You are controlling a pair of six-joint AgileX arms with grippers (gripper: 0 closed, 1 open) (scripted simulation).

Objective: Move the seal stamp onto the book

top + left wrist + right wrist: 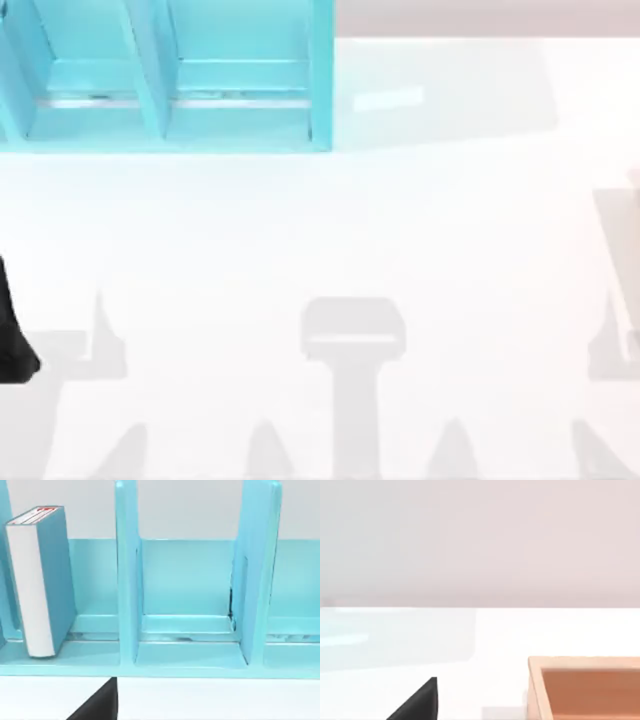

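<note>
The book [47, 580], teal-blue with white page edges, stands upright in an end compartment of the turquoise shelf unit [190, 655], seen in the left wrist view. The seal stamp is out of view. A black part of my left gripper [97, 702] pokes in low in the left wrist view, short of the shelf's front edge. My left arm [15, 340] is a dark shape at the table's left edge in the top view. A black part of my right gripper [417, 702] hangs over bare white table.
The turquoise shelf unit [170, 80] with upright dividers fills the table's far left. An open orange-brown wooden box [585, 685] sits on the white table in the right wrist view. The white tabletop [400, 250] spreads in front of the shelf.
</note>
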